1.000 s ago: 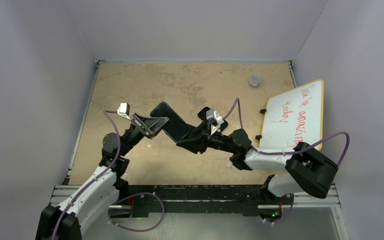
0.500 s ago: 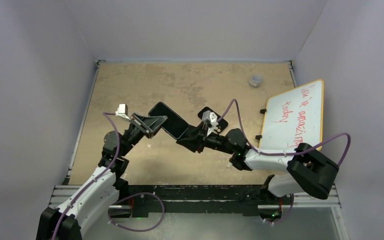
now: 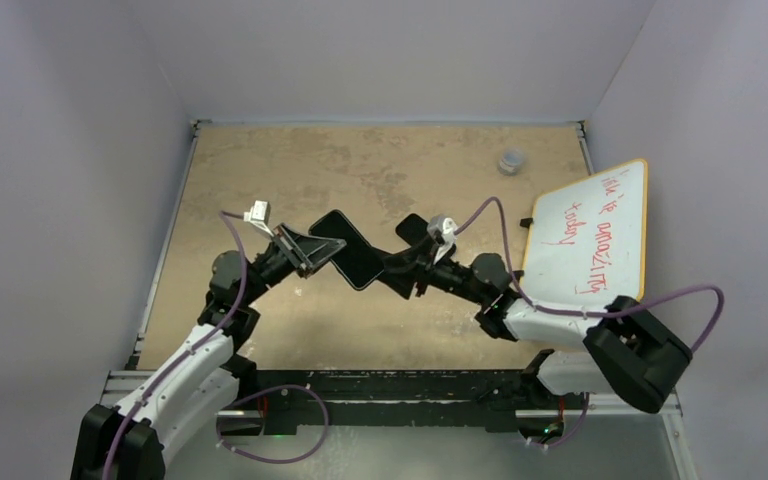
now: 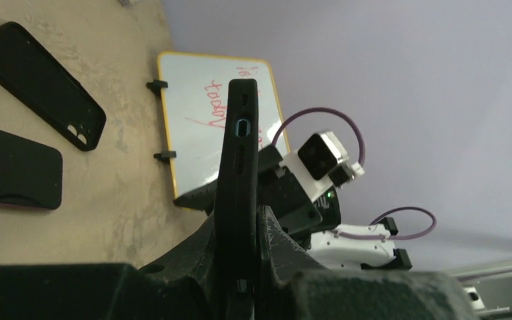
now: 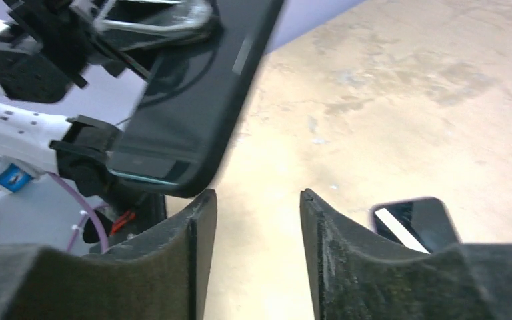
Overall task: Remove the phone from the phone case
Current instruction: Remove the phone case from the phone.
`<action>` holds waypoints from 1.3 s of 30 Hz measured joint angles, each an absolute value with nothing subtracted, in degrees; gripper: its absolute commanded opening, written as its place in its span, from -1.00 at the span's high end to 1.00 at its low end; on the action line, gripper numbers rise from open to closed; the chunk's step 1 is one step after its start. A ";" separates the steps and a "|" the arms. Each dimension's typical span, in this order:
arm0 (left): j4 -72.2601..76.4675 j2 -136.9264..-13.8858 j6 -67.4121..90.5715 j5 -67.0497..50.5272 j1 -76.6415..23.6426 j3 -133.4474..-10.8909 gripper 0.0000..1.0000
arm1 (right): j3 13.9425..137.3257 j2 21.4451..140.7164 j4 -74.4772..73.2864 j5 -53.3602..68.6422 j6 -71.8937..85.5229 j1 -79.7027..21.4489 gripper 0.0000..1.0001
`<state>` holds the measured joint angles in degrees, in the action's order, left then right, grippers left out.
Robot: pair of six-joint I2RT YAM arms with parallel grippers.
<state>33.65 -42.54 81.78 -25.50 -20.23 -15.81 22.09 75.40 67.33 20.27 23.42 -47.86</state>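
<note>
My left gripper (image 3: pixel 312 250) (image 4: pixel 239 217) is shut on a black phone in its case (image 3: pixel 348 250), held flat above the table. In the left wrist view the bottom edge (image 4: pixel 240 127) with its port opening faces the camera. My right gripper (image 3: pixel 392 275) (image 5: pixel 257 200) is open and empty. Its fingertips sit just below the phone's lower corner (image 5: pixel 193 100) without touching it. I cannot tell whether the phone has shifted inside the case.
A black case with camera holes (image 4: pixel 40 87) and a black slab (image 4: pixel 13 177) lie on the tan table; one dark item shows behind my right gripper (image 3: pixel 415 228) (image 5: pixel 417 223). A yellow-framed whiteboard (image 3: pixel 590 230) stands at the right. A small grey cap (image 3: pixel 510 160) sits far right.
My right gripper has drawn back to the right, off the phone's lower end, and stands open. My left gripper has shifted slightly right with the phone.
</note>
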 measured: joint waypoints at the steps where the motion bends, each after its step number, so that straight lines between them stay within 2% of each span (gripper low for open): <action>1: 33.01 -43.44 80.86 -27.35 -20.05 -16.82 1.00 | 21.34 74.19 66.39 21.15 23.59 -45.95 -0.14; 5: 29.69 -46.48 75.64 -34.04 -18.06 -21.74 1.00 | 20.47 66.37 57.84 25.56 21.54 -40.69 -0.29; 10: 21.47 -47.13 66.13 -39.59 -17.04 -28.38 1.00 | 24.77 58.33 40.82 32.10 12.69 -40.80 -0.32; 17: 9.72 -47.13 53.25 -44.49 -16.97 -35.33 1.00 | 35.24 59.59 20.53 39.64 1.45 -40.82 -0.28; 23: 3.95 -47.16 45.87 -47.70 -16.99 -39.03 1.00 | 40.29 64.25 13.89 45.19 -0.78 -40.82 -0.22; 31: 1.85 -47.13 42.22 -50.76 -16.97 -40.03 1.00 | 44.10 68.23 12.34 49.04 -0.03 -42.13 -0.13; 39: 1.96 -47.13 41.06 -52.86 -16.97 -40.10 1.00 | 46.48 71.24 12.73 50.72 1.23 -44.38 0.08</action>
<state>1.96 -47.13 41.06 -52.86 -16.97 -40.10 46.48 71.24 12.73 50.72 1.23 -44.38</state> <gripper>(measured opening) 0.151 0.500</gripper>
